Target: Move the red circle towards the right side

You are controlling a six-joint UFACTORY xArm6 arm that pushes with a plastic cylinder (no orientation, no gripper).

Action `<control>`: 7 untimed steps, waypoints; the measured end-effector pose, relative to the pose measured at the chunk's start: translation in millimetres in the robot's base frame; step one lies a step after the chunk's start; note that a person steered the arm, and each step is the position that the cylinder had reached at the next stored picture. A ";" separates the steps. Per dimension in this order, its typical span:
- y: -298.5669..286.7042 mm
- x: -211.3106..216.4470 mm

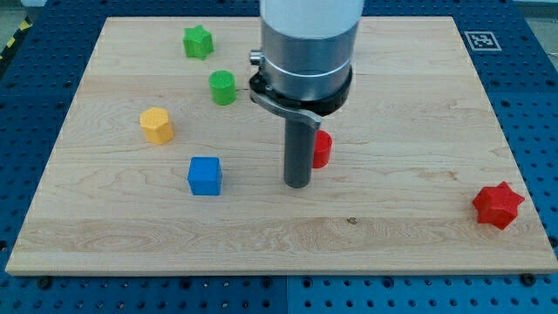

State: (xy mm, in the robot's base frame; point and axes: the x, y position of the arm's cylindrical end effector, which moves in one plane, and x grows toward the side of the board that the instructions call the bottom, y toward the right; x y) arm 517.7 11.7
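Note:
The red circle (322,149) lies near the middle of the wooden board (418,96), partly hidden behind my rod. My tip (298,184) rests on the board just left of and slightly below the red circle, close to it or touching it. A red star (498,205) sits near the board's lower right corner.
A blue cube (205,175) lies left of the tip. A yellow hexagon block (157,125) is further left. A green circle (223,87) and a green star (198,41) are at the upper left. The arm's grey body hangs over the top centre.

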 end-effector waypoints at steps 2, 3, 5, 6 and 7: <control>-1.6 0.0; -4.9 -1.1; -18.7 -44.6; 11.2 -47.3; 26.8 -40.0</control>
State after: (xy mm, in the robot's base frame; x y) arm 477.7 38.5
